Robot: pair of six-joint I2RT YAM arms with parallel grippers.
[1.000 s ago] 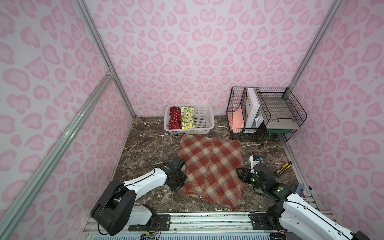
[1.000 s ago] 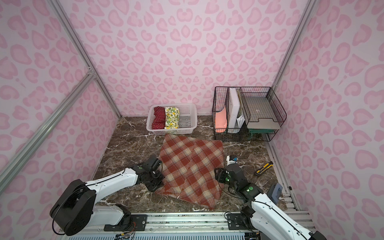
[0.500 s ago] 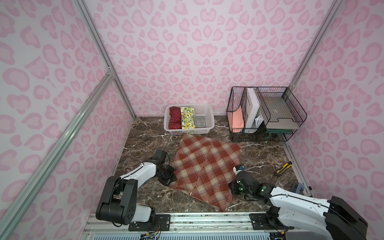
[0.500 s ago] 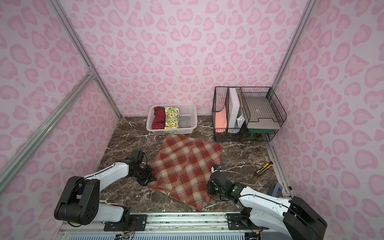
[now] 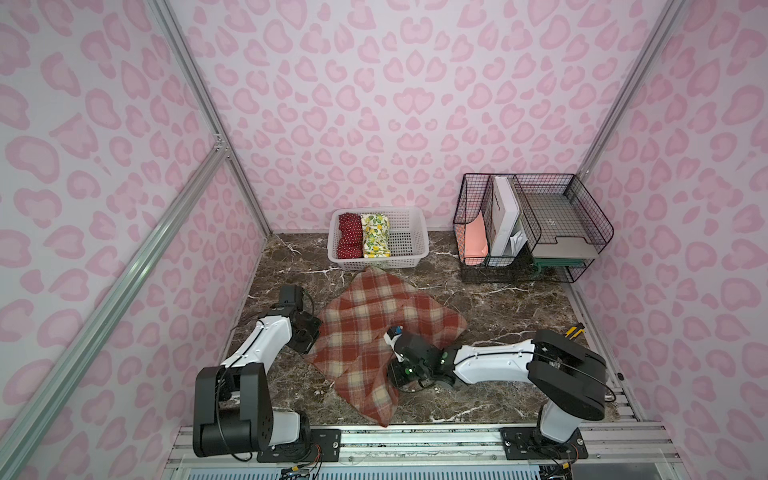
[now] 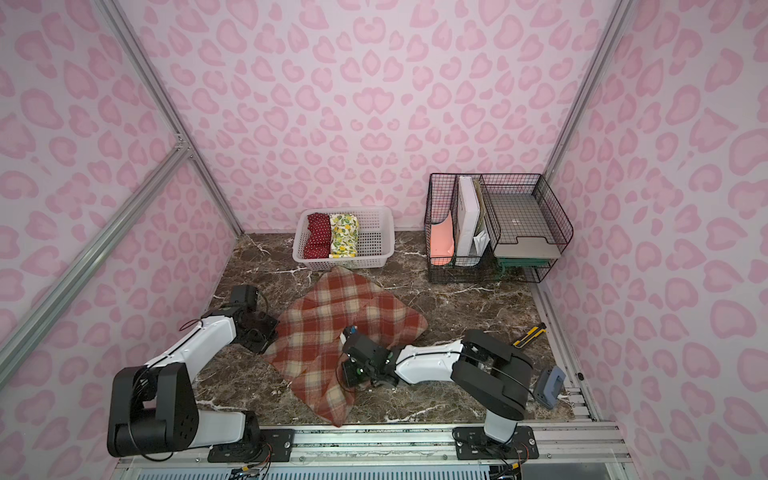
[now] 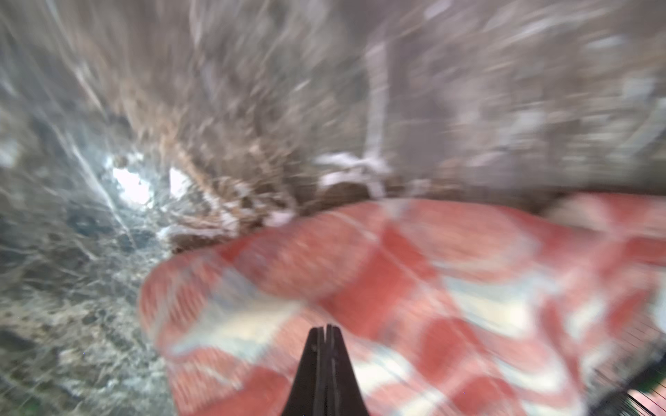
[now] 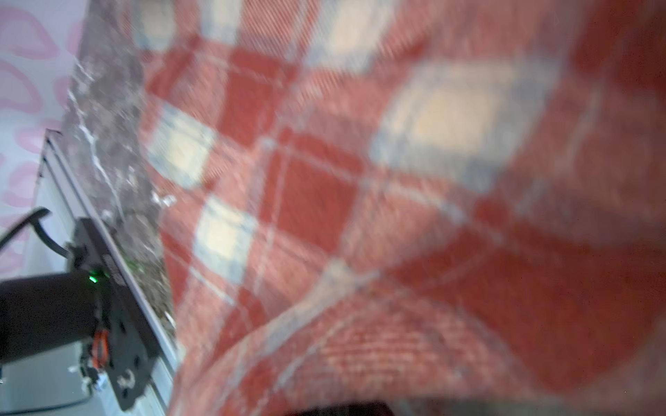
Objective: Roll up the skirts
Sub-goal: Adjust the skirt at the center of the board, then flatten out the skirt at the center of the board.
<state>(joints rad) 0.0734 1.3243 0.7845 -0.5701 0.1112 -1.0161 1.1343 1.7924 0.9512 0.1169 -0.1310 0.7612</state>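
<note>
The plaid skirt (image 5: 374, 328) was seen spread, rumpled and skewed, on the marble tabletop (image 5: 478, 307) in front of the white basket (image 5: 419, 216), its far corner just beside the basket's wall. The polka-dot skirt (image 5: 349, 235) and the lemon-print skirt (image 5: 375, 235) were found rolled, side by side, in the basket's left part in both top views. The left gripper (image 7: 326, 335) was shown at the plaid skirt's left edge with its jaws pressed together; whether cloth was pinched could not be told. The right gripper (image 5: 395, 361) was held low against the skirt's near right edge, where a fold was raised; its jaws were hidden by cloth, so their state could not be told.
</note>
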